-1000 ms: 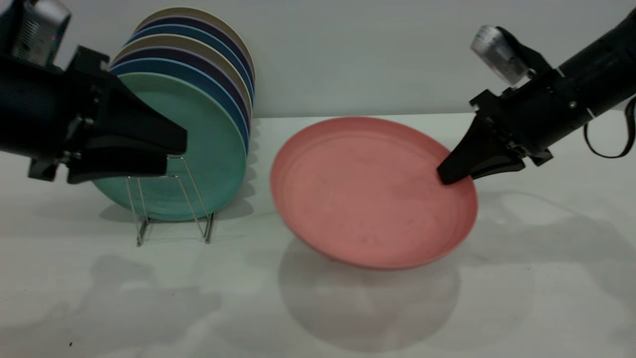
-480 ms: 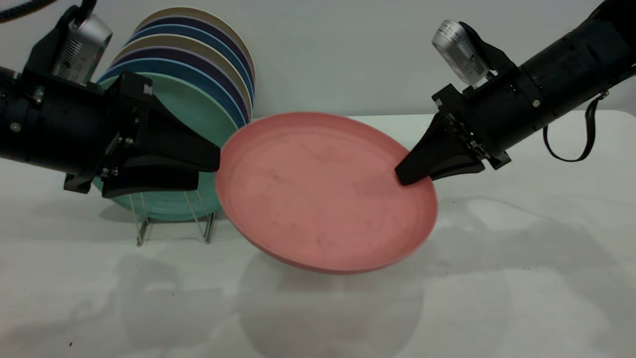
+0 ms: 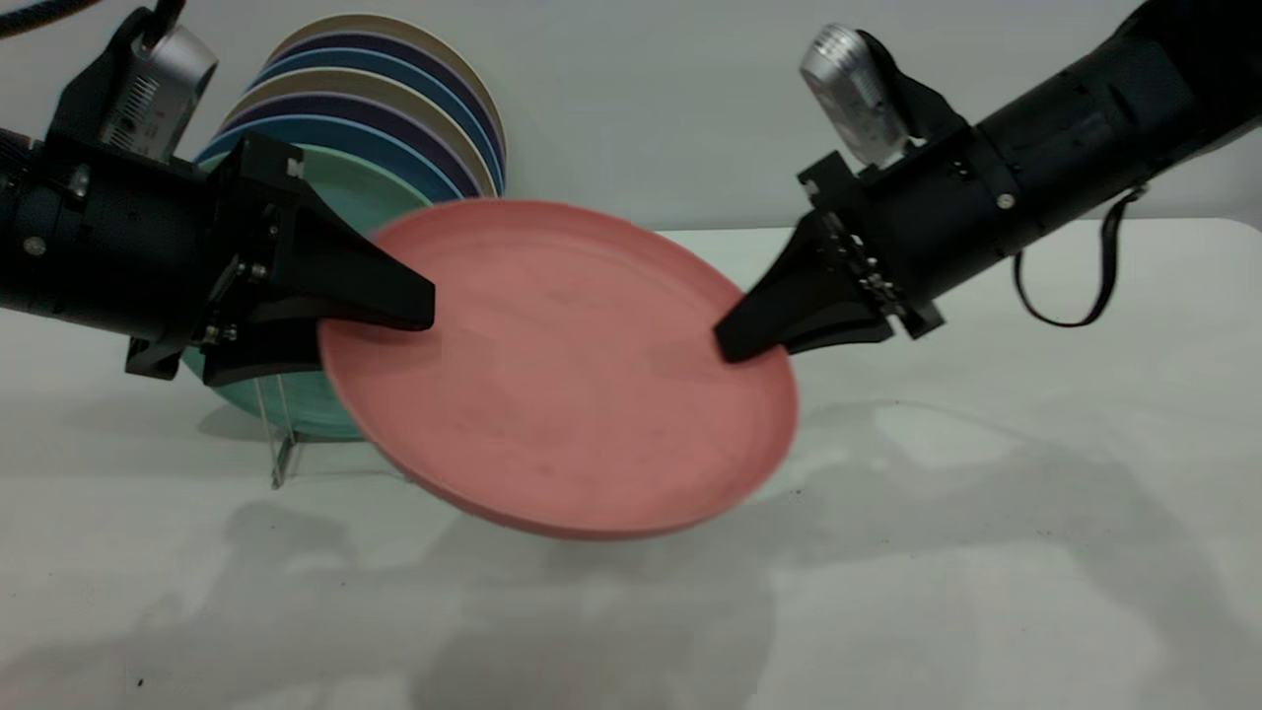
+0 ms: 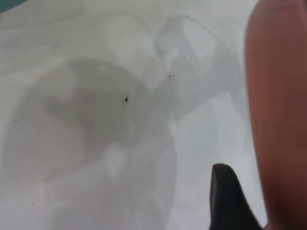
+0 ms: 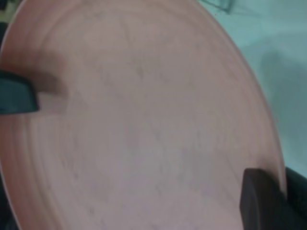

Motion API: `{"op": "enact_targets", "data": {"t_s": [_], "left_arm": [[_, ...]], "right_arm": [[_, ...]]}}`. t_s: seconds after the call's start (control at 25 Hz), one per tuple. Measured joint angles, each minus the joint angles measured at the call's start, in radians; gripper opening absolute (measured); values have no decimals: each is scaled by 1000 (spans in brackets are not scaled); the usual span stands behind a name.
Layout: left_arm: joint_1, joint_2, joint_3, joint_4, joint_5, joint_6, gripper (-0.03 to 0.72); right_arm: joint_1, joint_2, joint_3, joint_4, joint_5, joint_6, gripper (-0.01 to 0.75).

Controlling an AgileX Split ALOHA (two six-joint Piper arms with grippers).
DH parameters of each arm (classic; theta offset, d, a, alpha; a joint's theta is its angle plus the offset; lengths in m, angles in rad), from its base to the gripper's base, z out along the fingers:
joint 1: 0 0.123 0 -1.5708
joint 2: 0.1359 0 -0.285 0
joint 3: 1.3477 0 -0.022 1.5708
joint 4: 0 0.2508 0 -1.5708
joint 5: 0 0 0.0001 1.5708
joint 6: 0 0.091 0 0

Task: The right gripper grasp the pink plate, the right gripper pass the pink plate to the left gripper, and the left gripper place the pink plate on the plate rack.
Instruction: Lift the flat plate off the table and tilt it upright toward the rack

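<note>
The pink plate (image 3: 562,385) hangs tilted above the table, between the two arms. My right gripper (image 3: 735,343) is shut on its right rim; in the right wrist view the plate (image 5: 144,120) fills the picture and one finger (image 5: 259,199) lies on its face. My left gripper (image 3: 409,330) is open and straddles the plate's left rim, upper finger over the face, lower finger hidden behind. In the left wrist view one finger (image 4: 228,201) stands just beside the plate's edge (image 4: 280,110). The plate rack (image 3: 281,444) stands behind the left gripper, mostly covered.
Several plates stand upright in the rack: a teal one (image 3: 350,192) in front, with blue, dark purple and beige ones (image 3: 394,99) behind it. The white table (image 3: 986,542) stretches to the right and front. A black strap (image 3: 1065,296) dangles from the right arm.
The right gripper has carried the pink plate left and slightly up. The plate's left rim has slid between the left gripper's open fingers. The left arm moved slightly right, then held.
</note>
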Motion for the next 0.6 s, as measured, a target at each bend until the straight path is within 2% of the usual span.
{"op": "enact_targets", "data": {"t_s": [0.16,0.32,0.48,0.6], "left_arm": [[0,0,0,-2,1,0,303],[-1,0,-1,-16,21,-2,124],[-1,0,-2,-16,18,-1,125],[-1,0,-2,-1,16,1,125]], "right_arm": [[15,0,0,78,46,-58,23],[15,0,0,110,63,-99,36],[15,0,0,104,62,-104,82],[15,0,0,70,51,-95,177]]}}
